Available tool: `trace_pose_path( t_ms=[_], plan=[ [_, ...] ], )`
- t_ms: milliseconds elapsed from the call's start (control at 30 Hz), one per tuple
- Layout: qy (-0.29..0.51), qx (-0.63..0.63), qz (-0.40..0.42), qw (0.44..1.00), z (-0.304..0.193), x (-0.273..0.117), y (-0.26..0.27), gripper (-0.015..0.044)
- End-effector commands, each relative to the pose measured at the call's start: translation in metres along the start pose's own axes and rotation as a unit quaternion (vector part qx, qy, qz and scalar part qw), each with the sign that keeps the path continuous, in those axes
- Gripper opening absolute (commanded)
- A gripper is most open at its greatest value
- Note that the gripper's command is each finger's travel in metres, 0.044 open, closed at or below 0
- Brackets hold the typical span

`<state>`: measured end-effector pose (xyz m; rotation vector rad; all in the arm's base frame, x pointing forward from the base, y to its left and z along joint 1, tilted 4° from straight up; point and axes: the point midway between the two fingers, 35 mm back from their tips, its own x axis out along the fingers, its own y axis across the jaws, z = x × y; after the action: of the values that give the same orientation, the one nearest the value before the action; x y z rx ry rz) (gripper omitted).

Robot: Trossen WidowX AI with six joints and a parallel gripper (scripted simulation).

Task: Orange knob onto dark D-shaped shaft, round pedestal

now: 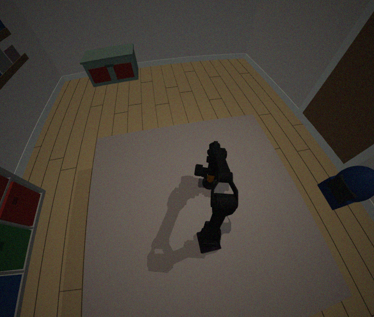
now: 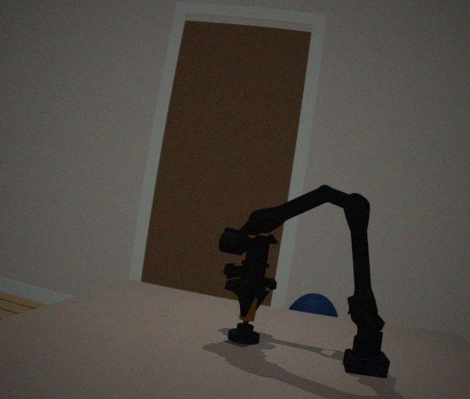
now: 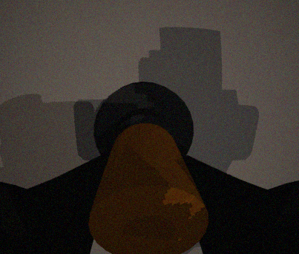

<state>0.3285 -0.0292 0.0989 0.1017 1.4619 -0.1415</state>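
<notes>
The orange knob [image 1: 210,178] [image 2: 250,314] [image 3: 147,193] is upright between the fingers of my gripper [image 2: 249,312] [image 3: 145,163], which is shut on it. The dark round pedestal [image 1: 208,185] [image 2: 244,336] [image 3: 181,126] stands on the mat right below the knob. In the exterior view a short piece of the dark shaft [image 2: 245,322] shows between the knob's underside and the pedestal's raised middle. The knob is at the shaft's top, not down on the pedestal. Whether the shaft's tip is inside the hole cannot be told. The hole and both flat sides are hidden.
The arm's base [image 1: 209,241] [image 2: 366,363] stands on the pale mat [image 1: 129,153] [image 2: 98,343], to the right of the pedestal in the exterior view. The arm arches over to the pedestal. A blue chair-like object [image 1: 359,184], shelves and a cabinet [image 1: 112,66] stand beyond the mat.
</notes>
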Motion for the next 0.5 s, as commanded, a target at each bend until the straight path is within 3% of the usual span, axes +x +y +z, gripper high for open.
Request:
trace_pose_path(
  t_ms=[0,467],
  plan=[
    [-0.002,0.010,0.000,1.000,0.0010,0.0002,0.0000,0.0000],
    [-0.002,-0.001,0.000,1.000,0.0023,0.0033,-0.0007,0.0000]
  ],
)
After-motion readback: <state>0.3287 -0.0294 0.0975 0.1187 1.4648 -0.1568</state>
